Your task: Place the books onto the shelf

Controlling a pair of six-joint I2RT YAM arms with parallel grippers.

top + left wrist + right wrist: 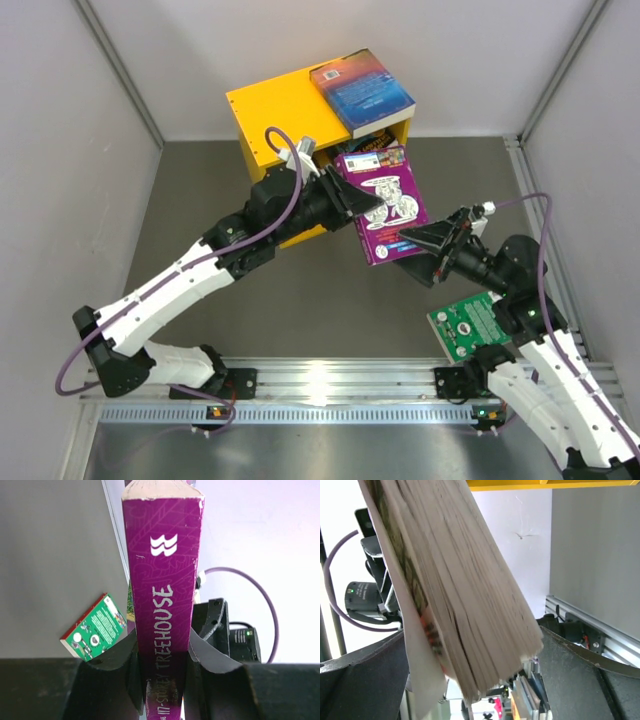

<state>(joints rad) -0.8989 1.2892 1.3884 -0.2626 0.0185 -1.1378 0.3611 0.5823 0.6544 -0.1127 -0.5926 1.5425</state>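
Observation:
A purple book [388,205] hangs in the air in front of the yellow shelf [275,110], tilted. My left gripper [360,203] is shut on its spine [164,570], a finger pressed on each cover. At the book's lower right edge, my right gripper [415,240] stands open, and the book's page edges [465,590] lie loosely between its spread fingers [580,680]. A blue book [362,90] lies flat on the shelf's top. A green book [468,325] lies on the table by the right arm, also in the left wrist view [95,627].
Grey walls close in the table on the left, back and right. A metal rail [330,385] carrying both arm bases runs along the near edge. Several book edges [532,695] show below the pages in the right wrist view.

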